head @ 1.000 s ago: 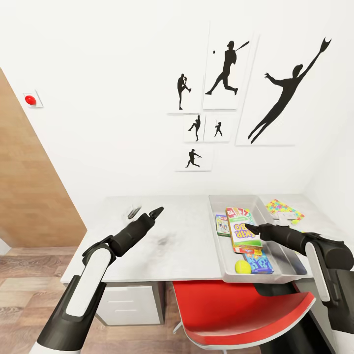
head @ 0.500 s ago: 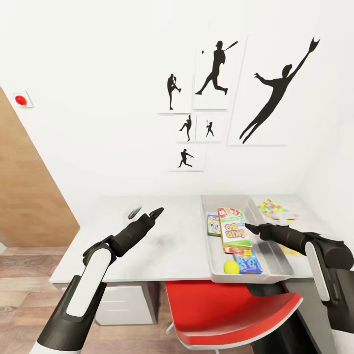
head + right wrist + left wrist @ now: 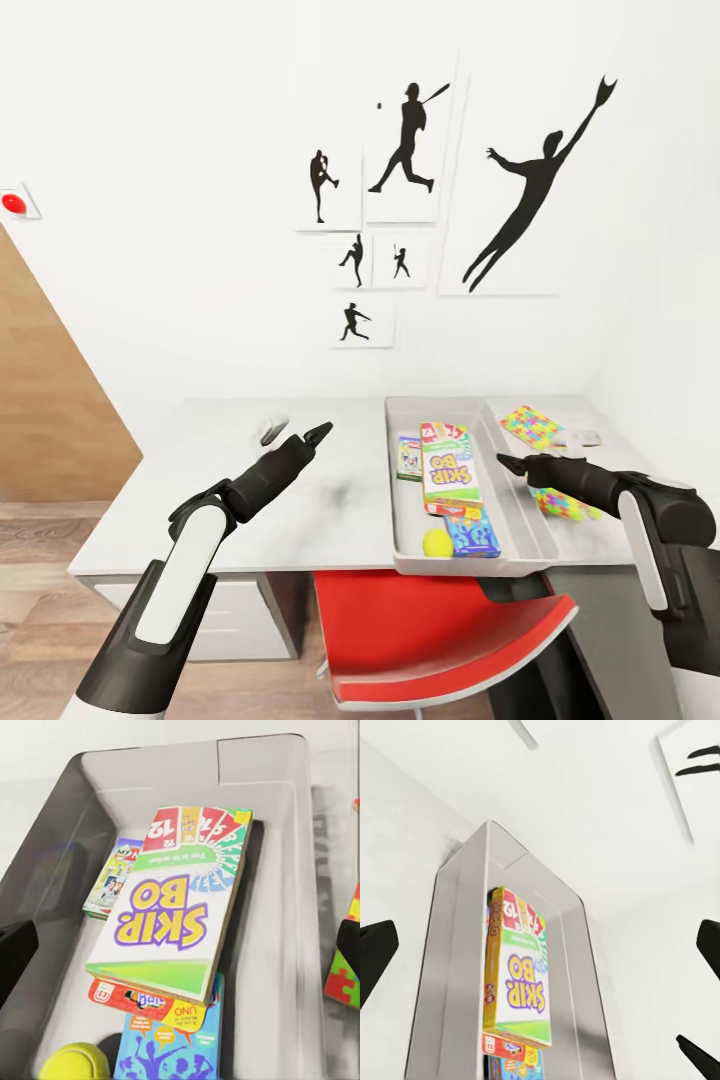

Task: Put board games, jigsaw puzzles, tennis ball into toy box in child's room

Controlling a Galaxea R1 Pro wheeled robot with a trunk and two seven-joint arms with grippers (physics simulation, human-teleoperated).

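Head view: the table point(image 3: 230, 520), pale grey on top with a darker frame, is seen spanning most of the width below a white wall hung with baseball silhouette prints point(image 3: 520, 200). A red chair point(image 3: 430, 630) is tucked under its front edge, and wooden flooring point(image 3: 40, 530) is seen at the left. On the right half of the table the toy box point(image 3: 515, 500), a light grey open-topped bin, is set lengthwise, its near end about level with the table's front edge. Inside it the Skip-Bo game box point(image 3: 447, 470) is laid tilted over a smaller white-green box point(image 3: 408, 456) at its left and a blue game box point(image 3: 470, 535) toward the near end (a red edge is also seen under the Skip-Bo box in the right wrist view). The tennis ball point(image 3: 437, 542) is lodged in the near left corner of the bin, touching the blue box.

Outside the bin, on the table to its right, one jigsaw puzzle point(image 3: 530, 425) is laid flat near the wall, and a second jigsaw puzzle point(image 3: 560, 500) is seen nearer the front, partly hidden by the right arm.

The left gripper point(image 3: 318, 434) is held above bare tabletop left of the bin, its fingers apart and empty. The right gripper point(image 3: 510, 463) is held over the bin's right rim; in its wrist view its dark fingertips point(image 3: 16, 952) are spread wide with nothing between them.
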